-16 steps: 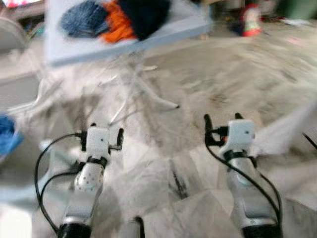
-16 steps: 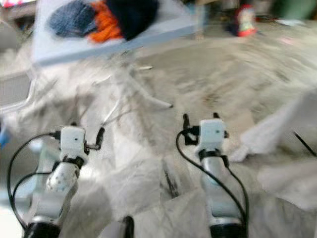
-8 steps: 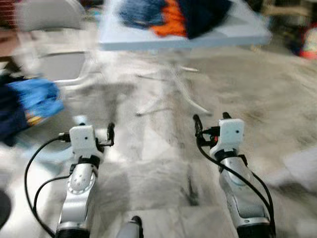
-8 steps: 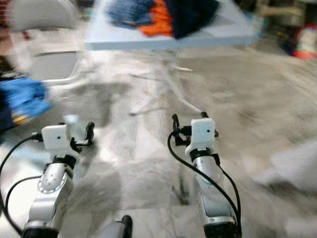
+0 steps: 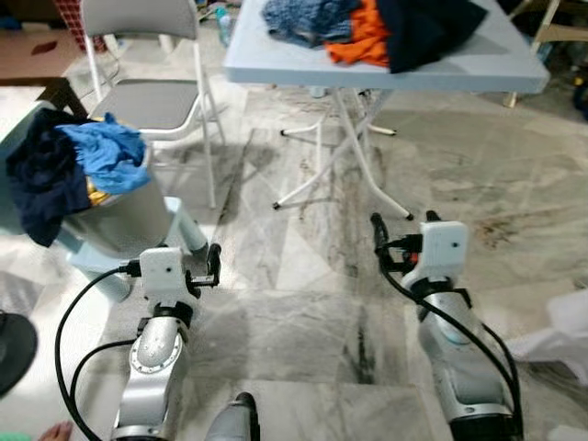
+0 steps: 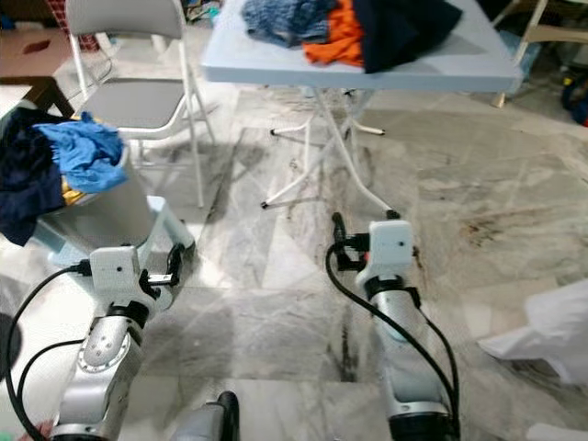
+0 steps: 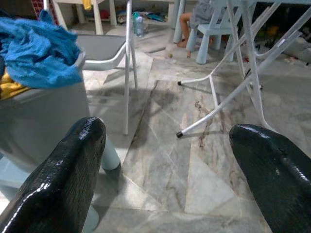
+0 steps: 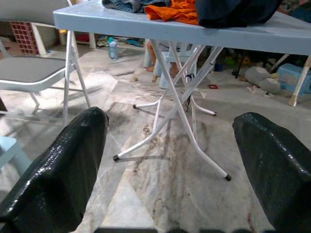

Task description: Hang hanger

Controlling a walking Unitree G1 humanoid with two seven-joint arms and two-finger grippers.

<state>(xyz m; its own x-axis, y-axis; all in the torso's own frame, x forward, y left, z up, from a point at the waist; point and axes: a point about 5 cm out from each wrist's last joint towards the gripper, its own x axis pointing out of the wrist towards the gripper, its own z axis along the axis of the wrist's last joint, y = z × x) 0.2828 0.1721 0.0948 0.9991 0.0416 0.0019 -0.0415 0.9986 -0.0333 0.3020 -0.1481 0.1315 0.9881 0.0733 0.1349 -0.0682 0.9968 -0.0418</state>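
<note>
Both claws, left [image 5: 213, 266] and right [image 5: 401, 225], hang spread and empty. Since a moment ago the view has swung and steadied on the counter [image 5: 276, 66] of clothes [image 5: 367, 23]; I can't spot a hanger, so it's searching.

Your two silver forearms, perforated casing on the left, white boxy wrist blocks, left gripper [image 5: 189, 266] and right gripper [image 5: 404, 223] with glossy black fingers [image 7: 68, 179], looping black cables, a red spot by the right wrist

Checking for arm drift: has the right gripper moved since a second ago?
Yes: the right gripper sits similarly in frame, but the camera turned, shifting the light blue folding table.
</note>
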